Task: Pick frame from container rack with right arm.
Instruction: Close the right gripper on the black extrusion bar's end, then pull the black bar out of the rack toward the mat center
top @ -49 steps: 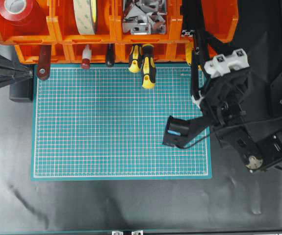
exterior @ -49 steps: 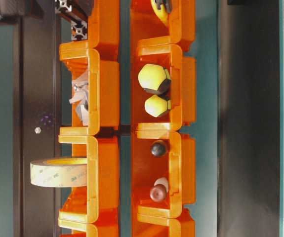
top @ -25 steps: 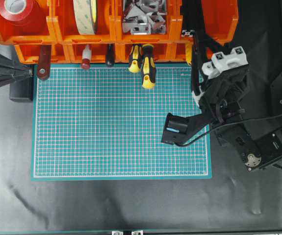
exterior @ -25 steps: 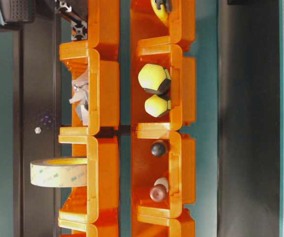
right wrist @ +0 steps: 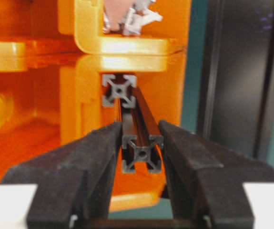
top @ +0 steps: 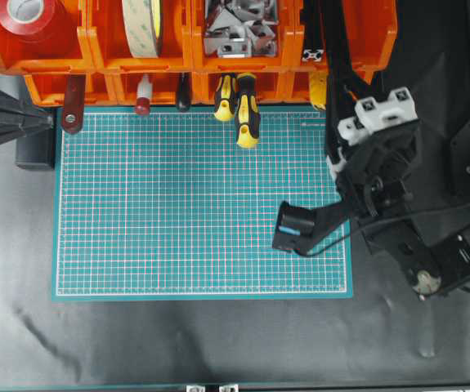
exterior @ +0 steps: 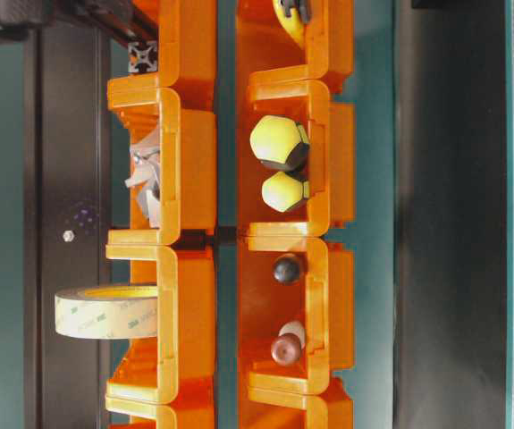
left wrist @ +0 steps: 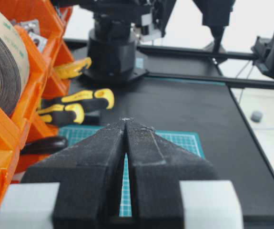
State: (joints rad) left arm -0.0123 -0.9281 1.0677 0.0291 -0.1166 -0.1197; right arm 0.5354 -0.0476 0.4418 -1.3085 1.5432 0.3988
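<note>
Black anodised aluminium is showing along the frame, a slim square bar with slotted sides and a pale cut end bearing a central hole and four corner lobes. It is lying in the upper tier of the orange container rack, in the bin at about one o'clock from the green mat, beside a second bar of the same profile. The right gripper is pressing its black fingers against both sides of the frame, clamped on it. The left gripper, out at nine o'clock, is sitting with its tips together off the mat's left edge, near the brown-handled tool.
</note>
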